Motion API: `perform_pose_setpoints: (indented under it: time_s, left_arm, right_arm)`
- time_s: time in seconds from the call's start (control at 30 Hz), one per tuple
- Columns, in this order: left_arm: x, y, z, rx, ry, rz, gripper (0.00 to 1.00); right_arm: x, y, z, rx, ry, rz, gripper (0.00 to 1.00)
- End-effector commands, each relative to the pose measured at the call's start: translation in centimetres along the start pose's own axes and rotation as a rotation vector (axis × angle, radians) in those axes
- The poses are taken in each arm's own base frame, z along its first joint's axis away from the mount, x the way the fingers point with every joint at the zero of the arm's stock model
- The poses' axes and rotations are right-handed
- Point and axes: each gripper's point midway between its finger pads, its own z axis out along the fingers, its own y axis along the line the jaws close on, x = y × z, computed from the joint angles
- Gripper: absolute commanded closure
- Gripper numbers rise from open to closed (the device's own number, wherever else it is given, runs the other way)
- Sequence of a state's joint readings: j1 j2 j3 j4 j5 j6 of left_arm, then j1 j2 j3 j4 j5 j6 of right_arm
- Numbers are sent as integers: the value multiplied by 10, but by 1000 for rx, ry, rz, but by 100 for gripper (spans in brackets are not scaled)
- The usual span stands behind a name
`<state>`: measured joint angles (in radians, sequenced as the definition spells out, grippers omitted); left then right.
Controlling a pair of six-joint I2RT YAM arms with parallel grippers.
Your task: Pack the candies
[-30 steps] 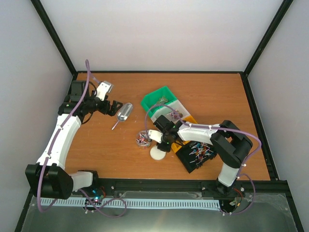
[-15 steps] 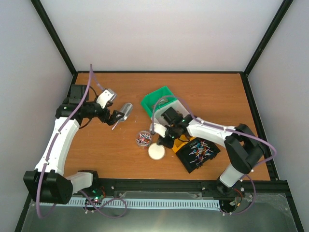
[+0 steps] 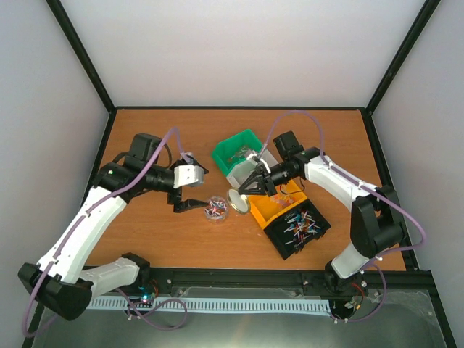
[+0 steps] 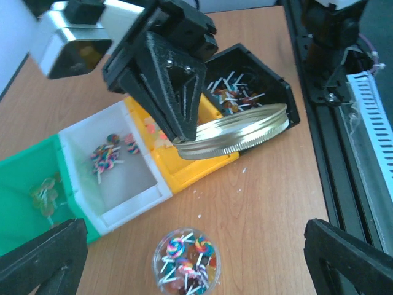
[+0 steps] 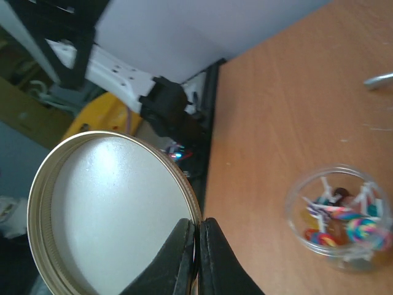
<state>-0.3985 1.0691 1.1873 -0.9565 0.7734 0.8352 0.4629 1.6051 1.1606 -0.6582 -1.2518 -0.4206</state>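
the table (image 3: 330, 141) was fenced by a black rail (image 3: 239, 109) on all four sides. the widest bare wood lay along the far edge and the right side. the middle was crowded.

counted: four bins, one jar, one lid, two arms. the bins touched in one row, whose long axis ran diagonally from far-left to near-right: green bin (image 3: 246, 135), white bin (image 4: 126, 181), orange bin (image 3: 272, 210), black bin (image 3: 275, 239). the black bin's corner sat near the front rail.

the candies (image 4: 184, 255) were on thin sticks. a small heap lay in the clear jar (image 3: 215, 208), too tangled to count. two little clusters lay in the white bin, a few in the green one, and the most in the black one. their sticks pointed every way, with no common axis.

the jar stood upright and uncovered on the wood just left of the bins. the left gripper (image 3: 188, 197) was spread wide beside it, gripping nothing, a finger on either side of the jar in the left wrist view.

the right gripper (image 5: 198, 222) was pinched tight on the rim of the metal lid (image 5: 110, 209). it held the lid tilted in the air between jar and orange bin, hollow side toward its own camera.
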Motion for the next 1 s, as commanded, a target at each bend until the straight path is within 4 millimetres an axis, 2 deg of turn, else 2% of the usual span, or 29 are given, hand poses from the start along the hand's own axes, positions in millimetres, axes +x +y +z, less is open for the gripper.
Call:
perform_pose_setpoints:
  time_s: [0.0,0.17,0.33,0.43,0.63,0.8,0.9,0.97]
  left_arm:
    - [-23,-6,11,68,-71,175,3]
    - [-49,-5,23,111,-147,164,5]
    - [-51,-17,52,163,-106,201,9]
    - [-55,-22,62,195,-104,196,14]
    - [-73,-26,65,256,-177,94,38]
    - [-68,-32,64,275,-168,77,63]
    - [-65,-40,61,302,-167,74,72]
    - [-63,-44,60,317,-167,64,75]
  right_arm:
    - [-14,44,-13,-179,-87,-11,97]
    - [-16,49,-14,-228,-110,6,97]
    - [-21,50,-14,-284,-138,39,97]
    - [-22,49,-14,-296,-144,54,97]
    - [-20,51,-10,-307,-136,58,97]
    - [-18,54,-9,-301,-129,48,97]
    - [-19,54,-10,-301,-128,50,97]
    - [-19,53,-9,-302,-129,52,97]
